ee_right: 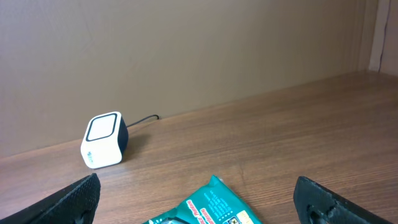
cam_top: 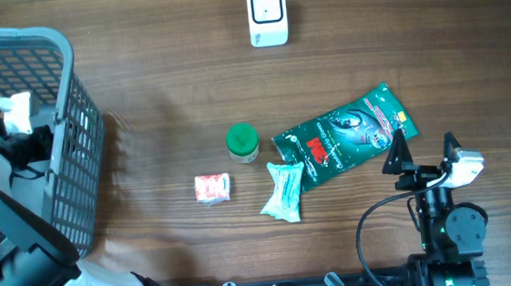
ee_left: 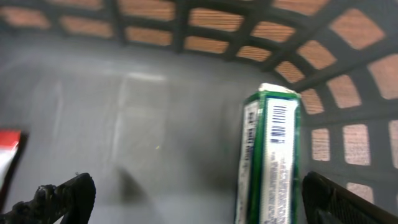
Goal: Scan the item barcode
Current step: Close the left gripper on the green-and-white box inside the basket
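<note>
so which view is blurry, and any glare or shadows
Left wrist: soft all over, the green box and its barcode softened. Overhead: sharp, evenly lit, a faint shadow beside the basket. Right wrist: crisp on the scanner, no strong glare, the green packet cropped at the bottom edge.

You can read a red "3M" on the green pouch (cam_top: 342, 136) lying below the white scanner (cam_top: 266, 14) in the overhead view. The green-and-white box (ee_left: 270, 155) shows you a barcode; its small print is illegible.
</note>
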You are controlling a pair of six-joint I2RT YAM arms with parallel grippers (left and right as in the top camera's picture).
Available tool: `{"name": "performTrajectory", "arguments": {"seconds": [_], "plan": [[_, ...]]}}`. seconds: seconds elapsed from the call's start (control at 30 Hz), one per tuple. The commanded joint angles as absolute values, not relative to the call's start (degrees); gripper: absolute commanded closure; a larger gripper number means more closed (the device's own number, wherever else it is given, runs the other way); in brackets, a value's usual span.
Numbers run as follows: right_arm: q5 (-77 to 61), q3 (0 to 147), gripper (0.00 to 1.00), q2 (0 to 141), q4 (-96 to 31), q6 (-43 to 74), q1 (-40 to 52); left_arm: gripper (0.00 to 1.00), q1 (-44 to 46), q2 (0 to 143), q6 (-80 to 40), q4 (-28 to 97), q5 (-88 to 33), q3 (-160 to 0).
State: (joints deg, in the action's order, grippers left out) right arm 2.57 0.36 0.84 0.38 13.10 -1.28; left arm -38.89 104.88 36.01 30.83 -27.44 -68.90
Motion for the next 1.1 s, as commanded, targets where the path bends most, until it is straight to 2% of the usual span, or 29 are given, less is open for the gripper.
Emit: {"name": "performTrajectory", "arguments": {"seconds": [0.0,0.27,0.87,0.93,1.0,1.07], "plan": [[2.09,0.30,0.00,0.43,0.58,12.14,-1.02,0.00,-36.25,103.39,42.06,30.87,-28.25,-69.08],[2.09,0.30,0.00,0.43,0.58,12.16,-1.02,0.00,-31.92,104.44,43.20,31.73,-19.20,-69.06],[2.09,0.30,0.00,0.43,0.58,12.16,-1.02,0.00,-31.99,111.28,42.65,33.82,-22.04,-68.90],[2.09,0.30,0.00,0.43,0.58,12.14,-1.04,0.12,-31.99,111.35,42.65,33.15,-22.02,-68.90],[2.09,0.30,0.00,0.43,0.58,12.16,-1.02,0.59,-31.99,111.37,42.63,32.38,-22.02,-68.90],[2.09,0.30,0.00,0.43,0.58,12.14,-1.02,0.78,-32.03,111.37,42.63,32.12,-22.02,-68.90]]}}
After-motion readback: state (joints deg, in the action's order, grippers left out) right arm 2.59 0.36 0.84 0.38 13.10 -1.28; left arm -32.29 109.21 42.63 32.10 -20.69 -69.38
